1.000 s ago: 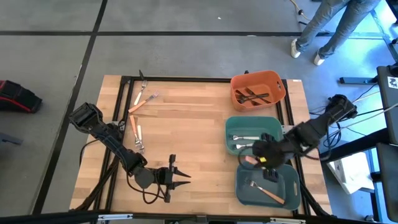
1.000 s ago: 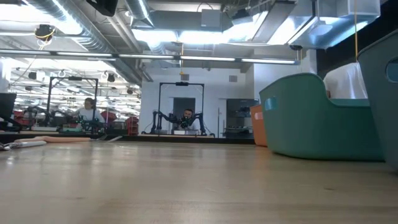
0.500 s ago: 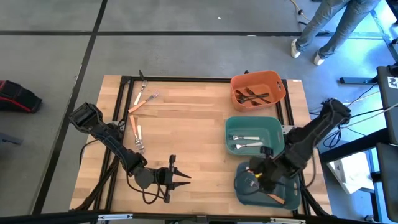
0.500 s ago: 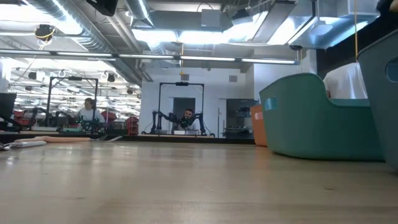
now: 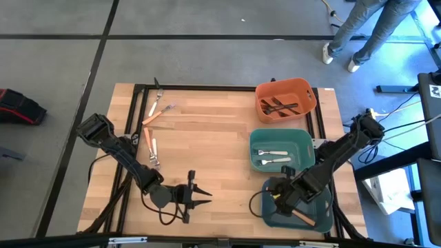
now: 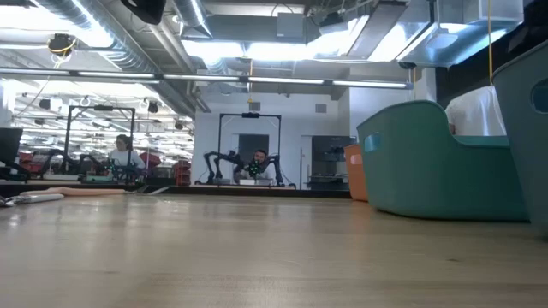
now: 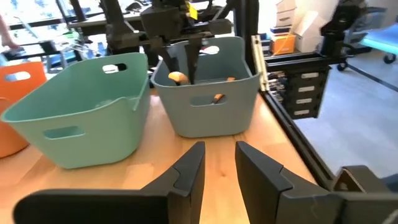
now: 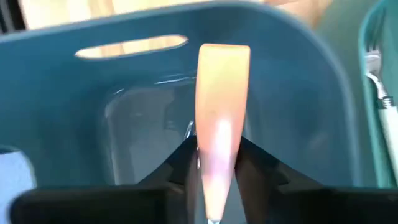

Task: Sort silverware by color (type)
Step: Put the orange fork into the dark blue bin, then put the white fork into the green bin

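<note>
The right gripper (image 5: 284, 195) hangs over the dark blue-grey plastic bin (image 5: 324, 215), its fingers pinching an orange-tan-handled fork (image 8: 221, 134), long axis pointing into the bin directly beneath. The left gripper (image 5: 204, 195) waits half-open, well apart.

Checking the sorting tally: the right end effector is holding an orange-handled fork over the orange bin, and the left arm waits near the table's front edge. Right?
Not quite. The right end effector holds the orange-handled fork over the blue-grey bin, not the orange bin; the high view shows it. The left end effector does wait near the table's front edge.
</note>
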`<state>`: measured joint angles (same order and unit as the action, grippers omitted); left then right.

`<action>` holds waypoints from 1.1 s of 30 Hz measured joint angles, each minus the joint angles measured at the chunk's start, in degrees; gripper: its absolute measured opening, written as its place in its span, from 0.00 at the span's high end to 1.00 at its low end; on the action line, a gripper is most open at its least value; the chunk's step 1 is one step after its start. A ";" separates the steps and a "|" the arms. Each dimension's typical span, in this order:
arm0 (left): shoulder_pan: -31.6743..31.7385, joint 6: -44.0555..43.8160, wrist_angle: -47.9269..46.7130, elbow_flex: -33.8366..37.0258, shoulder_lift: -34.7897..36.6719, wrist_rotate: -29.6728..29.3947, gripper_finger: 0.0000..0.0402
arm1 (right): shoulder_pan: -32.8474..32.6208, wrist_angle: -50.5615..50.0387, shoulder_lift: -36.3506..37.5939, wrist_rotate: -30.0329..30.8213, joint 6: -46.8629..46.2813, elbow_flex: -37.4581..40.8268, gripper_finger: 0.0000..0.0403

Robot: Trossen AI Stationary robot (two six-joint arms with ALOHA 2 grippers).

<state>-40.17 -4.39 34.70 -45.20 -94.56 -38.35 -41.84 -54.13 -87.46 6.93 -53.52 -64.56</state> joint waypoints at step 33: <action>14.27 -79.77 -95.19 0.01 22.94 7.06 0.60 | 2.90 50.19 -0.57 40.25 40.08 8.28 0.54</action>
<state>-25.90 -84.16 -60.49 -45.19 -71.62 -31.29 -38.94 -3.94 -88.03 47.19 -13.43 -56.28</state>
